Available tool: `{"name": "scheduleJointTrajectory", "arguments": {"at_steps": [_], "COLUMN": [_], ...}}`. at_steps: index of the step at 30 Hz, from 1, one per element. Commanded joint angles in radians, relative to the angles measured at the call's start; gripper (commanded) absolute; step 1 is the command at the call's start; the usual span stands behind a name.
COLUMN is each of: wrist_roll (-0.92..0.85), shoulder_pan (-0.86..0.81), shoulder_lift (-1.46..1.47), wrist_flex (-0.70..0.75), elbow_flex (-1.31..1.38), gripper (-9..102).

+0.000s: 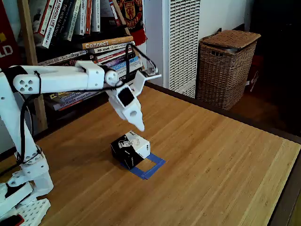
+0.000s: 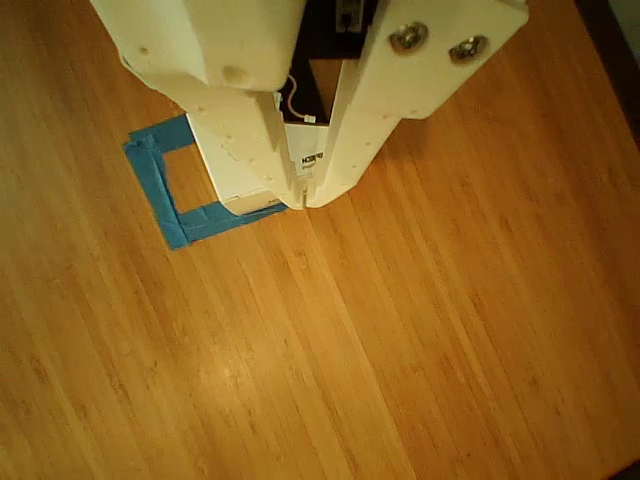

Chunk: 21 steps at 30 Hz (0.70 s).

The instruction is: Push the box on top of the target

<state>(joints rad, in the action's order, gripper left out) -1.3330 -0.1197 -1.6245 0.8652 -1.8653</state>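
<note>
The box (image 1: 131, 148), black with a white printed top, sits on the wooden table and overlaps the left part of the target (image 1: 149, 166), a blue tape square. The tape's right and front sides stay uncovered. My white gripper (image 1: 139, 126) points down just above the box's top, fingers together and holding nothing; I cannot tell whether it touches. In the other view the gripper (image 2: 300, 200) is shut at its tip, and the box (image 2: 250, 203) peeks out beneath and between the fingers. There the target (image 2: 158, 190) shows to the left, its right side under the box.
A bookshelf (image 1: 84, 28) stands behind the table at the back left. A wicker basket (image 1: 226, 66) and a white louvred unit (image 1: 183, 42) stand beyond the far edge. The arm's base (image 1: 23, 188) is at the left. Bare wood (image 1: 221, 174) spreads right of the target.
</note>
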Motion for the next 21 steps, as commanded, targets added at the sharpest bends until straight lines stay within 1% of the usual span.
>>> {"name": "scheduleJointTrajectory", "arguments": {"at_steps": [1,10,14,21], "wrist_roll": [0.029,0.072,0.175,0.423], "shoulder_pan": [0.028,0.074,0.098,0.144], "shoulder_lift": [-0.092,-0.161,-0.184,-0.198], "wrist_flex": [0.008,0.109,0.12,0.152], "elbow_flex": [0.043,0.041,0.009,-0.015], "gripper": [0,0,0,0]}}
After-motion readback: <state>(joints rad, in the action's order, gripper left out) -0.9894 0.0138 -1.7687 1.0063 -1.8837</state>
